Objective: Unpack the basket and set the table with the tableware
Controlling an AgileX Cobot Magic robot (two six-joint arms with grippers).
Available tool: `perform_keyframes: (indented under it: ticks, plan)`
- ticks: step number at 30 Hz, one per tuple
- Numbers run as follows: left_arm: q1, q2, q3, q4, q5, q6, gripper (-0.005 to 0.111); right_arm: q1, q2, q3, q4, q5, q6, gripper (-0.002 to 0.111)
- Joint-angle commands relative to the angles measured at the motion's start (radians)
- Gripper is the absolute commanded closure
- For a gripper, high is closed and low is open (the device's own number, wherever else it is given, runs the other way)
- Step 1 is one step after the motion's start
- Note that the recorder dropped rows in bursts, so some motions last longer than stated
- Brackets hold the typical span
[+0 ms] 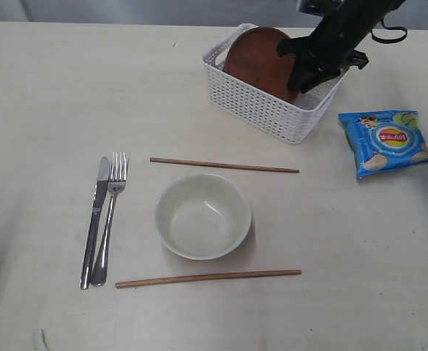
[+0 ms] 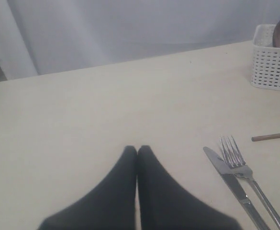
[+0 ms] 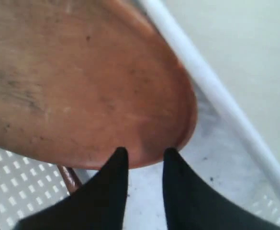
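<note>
Basket (image 1: 252,108): a white rectangular plastic tub with lattice walls and a smooth rim. It stands on the pale cream table (image 1: 45,95), at about 1 o'clock from the bowl (image 1: 203,216) in the exterior view. A round reddish-brown plate (image 1: 259,62) leans tilted inside it, its upper edge rising above the rim. The plate's face is matte, with faint dark specks.

The right gripper (image 1: 295,82) reaches down into the basket at the plate's 3 o'clock side. In the right wrist view, its two black fingers (image 3: 116,167) stand a little apart with nothing gripped between them. Their tips lie over the plate's lower edge, and whether they touch it cannot be told. A narrow dark red-brown piece (image 3: 70,177) shows under that edge; what it is cannot be made out.

The white bowl sits upright on the table, empty. One brown chopstick (image 1: 224,166) lies at its 12 o'clock and a second chopstick (image 1: 208,277) at its 6 o'clock, both crosswise and apart from it. The steel knife (image 1: 95,219) and fork (image 1: 110,219) lie side by side at the bowl's 9 o'clock, the fork nearer the bowl. A blue chip bag (image 1: 389,142) lies flat at the basket's 4 o'clock, just beside it.

The left gripper (image 2: 137,151) is above bare tabletop with its fingers pressed together, holding nothing. The knife and fork lie near it.
</note>
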State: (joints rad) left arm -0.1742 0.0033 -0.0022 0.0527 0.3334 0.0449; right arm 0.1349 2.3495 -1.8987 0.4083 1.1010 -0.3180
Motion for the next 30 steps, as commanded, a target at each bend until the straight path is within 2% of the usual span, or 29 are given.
perform_keyframes:
  ticks: [1,3,7,10,11,13,17,18,24,27,30]
  plan:
    - [0.002,-0.003,0.002,-0.001,-0.004,0.0,0.107,-0.002,0.011,0.004,0.066,0.008,-0.067,0.102]
    - [0.002,-0.003,0.002,-0.001,-0.004,0.0,0.107,-0.002,0.011,0.004,0.139,0.011,-0.13,0.107]
    - [0.002,-0.003,0.002,-0.001,-0.004,0.0,0.107,-0.002,0.009,0.004,0.329,0.048,-0.335,0.106]
    - [0.002,-0.003,0.002,-0.001,-0.004,0.0,0.107,-0.002,-0.012,0.004,0.378,0.058,-0.47,0.106]
    - [0.002,-0.003,0.002,-0.001,-0.004,0.0,0.107,-0.002,-0.028,0.004,0.373,0.05,-0.499,0.105]
    - [0.002,-0.003,0.002,-0.001,-0.004,0.0,0.107,0.0,-0.062,0.004,0.366,0.028,-0.543,0.096]
    - [0.002,-0.003,0.002,-0.001,-0.004,0.0,0.107,0.0,-0.141,0.004,0.301,-0.028,-0.597,0.066]
    - [0.002,-0.003,0.002,-0.001,-0.004,0.0,0.107,0.003,-0.161,0.004,0.269,-0.055,-0.597,0.061]
    - [0.002,-0.003,0.002,-0.001,-0.004,0.0,0.107,0.047,-0.206,0.004,0.116,-0.167,-0.676,0.06]
    - [0.002,-0.003,0.002,-0.001,-0.004,0.0,0.107,0.106,-0.194,0.004,0.036,-0.165,-0.759,0.06]
    - [0.002,-0.003,0.002,-0.001,-0.004,0.0,0.107,0.166,-0.178,0.004,-0.129,-0.213,-0.79,0.06]
